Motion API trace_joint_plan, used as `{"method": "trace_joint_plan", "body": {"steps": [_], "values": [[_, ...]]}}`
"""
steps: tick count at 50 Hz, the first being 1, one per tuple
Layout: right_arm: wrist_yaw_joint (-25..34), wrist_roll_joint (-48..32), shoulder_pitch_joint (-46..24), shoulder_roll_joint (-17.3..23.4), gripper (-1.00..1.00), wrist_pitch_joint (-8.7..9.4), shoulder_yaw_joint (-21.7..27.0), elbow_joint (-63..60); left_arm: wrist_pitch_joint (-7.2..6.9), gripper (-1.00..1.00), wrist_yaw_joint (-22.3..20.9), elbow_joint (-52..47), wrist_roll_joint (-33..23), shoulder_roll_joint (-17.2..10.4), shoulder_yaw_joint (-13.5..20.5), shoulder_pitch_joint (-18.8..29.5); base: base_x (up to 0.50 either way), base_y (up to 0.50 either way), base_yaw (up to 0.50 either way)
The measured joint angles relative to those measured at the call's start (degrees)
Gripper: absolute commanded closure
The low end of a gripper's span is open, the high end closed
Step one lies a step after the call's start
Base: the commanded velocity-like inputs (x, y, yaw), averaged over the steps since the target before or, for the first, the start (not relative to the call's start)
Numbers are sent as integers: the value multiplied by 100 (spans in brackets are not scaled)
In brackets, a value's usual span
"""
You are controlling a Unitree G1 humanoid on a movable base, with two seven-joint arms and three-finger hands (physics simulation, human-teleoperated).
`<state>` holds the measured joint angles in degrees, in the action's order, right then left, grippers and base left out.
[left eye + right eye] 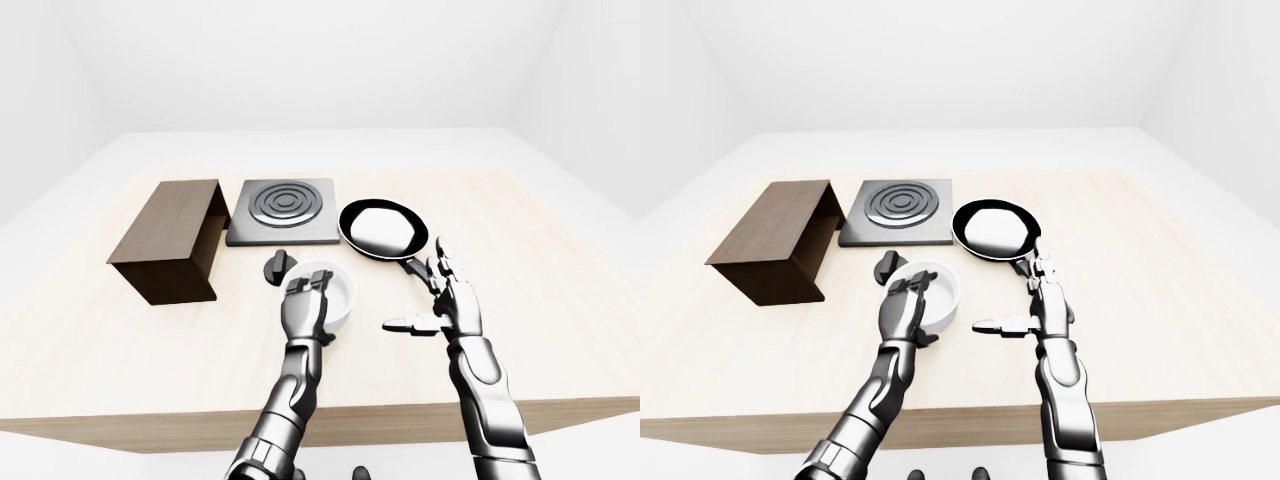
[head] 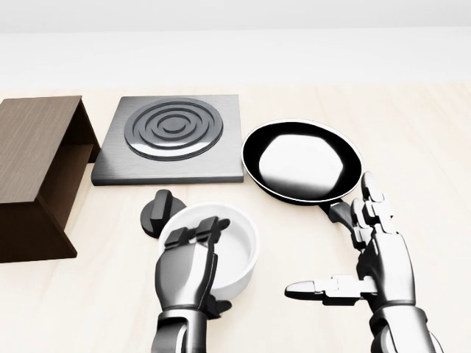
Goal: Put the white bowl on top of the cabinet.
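The white bowl (image 2: 237, 246) stands on the light wooden table (image 2: 427, 147), just below the middle of the head view. My left hand (image 2: 200, 266) is at the bowl's near left rim, fingers (image 2: 193, 234) hooked over the rim into the bowl and thumb under its outer wall. My right hand (image 2: 342, 246) is open and empty to the right of the bowl, thumb pointing left, fingers up, apart from the bowl. The cabinet (image 2: 33, 158), a dark brown wooden box with its open side facing right, stands at the left edge.
A grey stove plate (image 2: 173, 136) with concentric rings lies above the bowl. A black frying pan (image 2: 302, 162) lies to its right, handle pointing toward my right hand. A black knob (image 2: 158, 212) sits just up-left of the bowl, between it and the cabinet.
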<state>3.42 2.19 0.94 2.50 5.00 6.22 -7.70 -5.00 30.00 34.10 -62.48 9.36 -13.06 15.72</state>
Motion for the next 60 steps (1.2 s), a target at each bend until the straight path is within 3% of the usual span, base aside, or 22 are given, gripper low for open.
{"method": "trace_joint_plan", "body": {"steps": [44,60], "values": [[3,23,-21,7,-100,0,5,20,0,100,0,236,-24,-34,5,225,0,0,0],[13,22,-8,4,-100,0,3,1,0,100,-156,-542,-406,-109,-45,36,0,0,0]]}}
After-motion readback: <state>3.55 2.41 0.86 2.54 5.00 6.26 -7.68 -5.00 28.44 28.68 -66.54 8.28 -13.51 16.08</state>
